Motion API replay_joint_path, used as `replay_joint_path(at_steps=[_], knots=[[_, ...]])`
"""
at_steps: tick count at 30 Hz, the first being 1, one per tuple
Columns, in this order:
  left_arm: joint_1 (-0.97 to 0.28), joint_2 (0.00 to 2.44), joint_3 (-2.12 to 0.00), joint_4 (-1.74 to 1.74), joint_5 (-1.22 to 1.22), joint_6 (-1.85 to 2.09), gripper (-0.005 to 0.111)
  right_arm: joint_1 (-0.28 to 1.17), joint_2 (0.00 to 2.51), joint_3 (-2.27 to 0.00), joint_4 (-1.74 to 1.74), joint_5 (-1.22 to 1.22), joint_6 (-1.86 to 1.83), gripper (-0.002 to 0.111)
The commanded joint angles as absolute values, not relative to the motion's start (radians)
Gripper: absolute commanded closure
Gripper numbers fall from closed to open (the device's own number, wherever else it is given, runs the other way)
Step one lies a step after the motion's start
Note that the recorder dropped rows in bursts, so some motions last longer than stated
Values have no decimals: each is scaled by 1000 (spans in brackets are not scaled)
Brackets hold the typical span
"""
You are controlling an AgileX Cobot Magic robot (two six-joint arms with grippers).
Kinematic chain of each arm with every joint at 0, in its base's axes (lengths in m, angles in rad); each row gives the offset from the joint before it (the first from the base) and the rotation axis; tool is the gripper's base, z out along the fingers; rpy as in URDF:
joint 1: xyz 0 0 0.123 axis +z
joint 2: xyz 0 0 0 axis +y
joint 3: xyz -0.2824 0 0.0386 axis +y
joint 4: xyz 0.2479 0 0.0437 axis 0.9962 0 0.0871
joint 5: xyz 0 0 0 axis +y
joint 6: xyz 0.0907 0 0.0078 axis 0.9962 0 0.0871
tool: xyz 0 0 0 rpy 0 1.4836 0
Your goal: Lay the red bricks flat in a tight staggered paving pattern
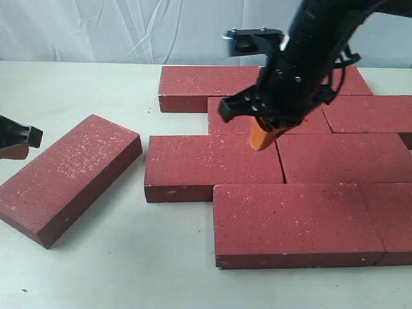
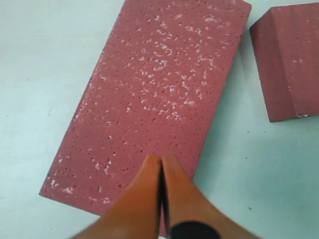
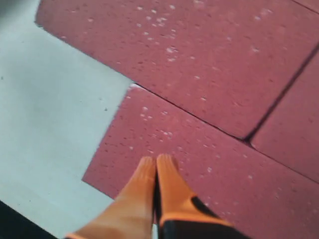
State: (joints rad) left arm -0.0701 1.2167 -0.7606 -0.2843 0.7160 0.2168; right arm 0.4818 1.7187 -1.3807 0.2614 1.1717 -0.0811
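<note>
Staggered red bricks [image 1: 212,161] laid flat, 3 o'clock on worktop [image 1: 84,84]; one loose brick [image 1: 67,177] skewed at 9. Over the paving, right claw [image 1: 262,136] pinched together, empty. Exterior view cuts off left claw [image 2: 160,163] — wrist camera shows it pinched too, over the loose brick.

Left gripper [image 2: 161,162] hovers at the left edge of the table [image 1: 84,277], orange fingers [image 2: 142,191] pressed together. Right arm [image 1: 315,51] angles down from the far right corner; right gripper [image 3: 156,160] likewise closed, tips pointing down.
</note>
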Motion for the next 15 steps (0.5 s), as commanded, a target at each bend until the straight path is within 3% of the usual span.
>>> replay_joint_path(at_steps=[1, 6, 15], knots=[[-134, 1206, -755, -187, 666, 131, 107, 349, 1609, -1260, 256, 1093, -90, 109], [-136, 1211, -755, -176, 609, 103, 107, 249, 1538, -1162, 275, 975, -90, 109], [-136, 1355, -755, -185, 593, 105, 107, 251, 1529, -1050, 491, 814, -165, 109]])
